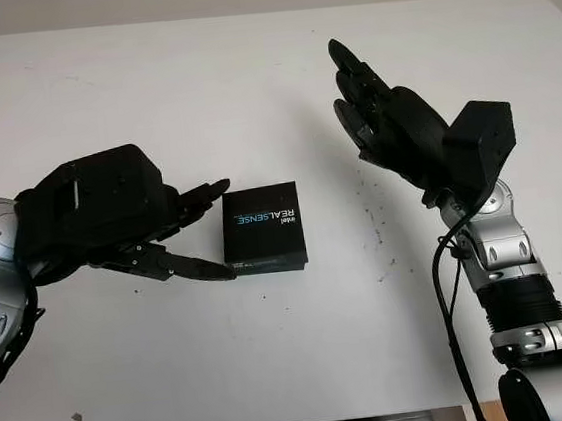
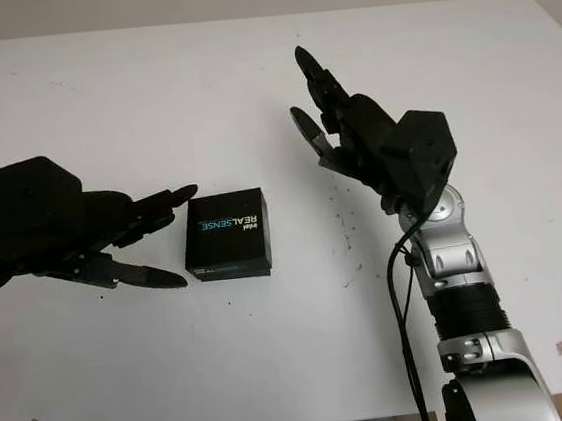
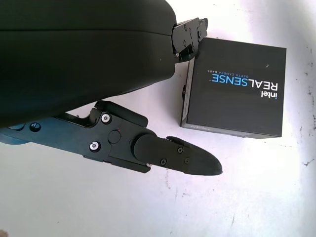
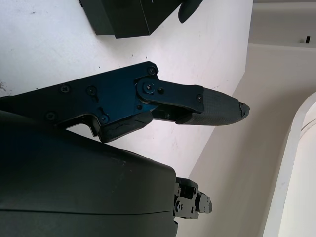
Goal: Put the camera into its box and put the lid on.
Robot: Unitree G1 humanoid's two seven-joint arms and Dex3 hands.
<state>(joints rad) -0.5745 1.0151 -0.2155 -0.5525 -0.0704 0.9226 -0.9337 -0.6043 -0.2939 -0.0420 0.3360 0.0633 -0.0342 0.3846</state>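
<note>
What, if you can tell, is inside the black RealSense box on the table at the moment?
That cannot be seen: the box sits closed on the white table, its printed lid on and hiding the inside. The left hand is open at its side; the right hand is open, raised off to the other side.

Two head cameras, set slightly apart, look forward and down on the white table (image 1: 265, 61) from some way off; both take in the black box (image 1: 262, 229) and both arms. Each wrist camera sits close behind its own hand's shell, and both catch the box, the right one only its corner.
</note>
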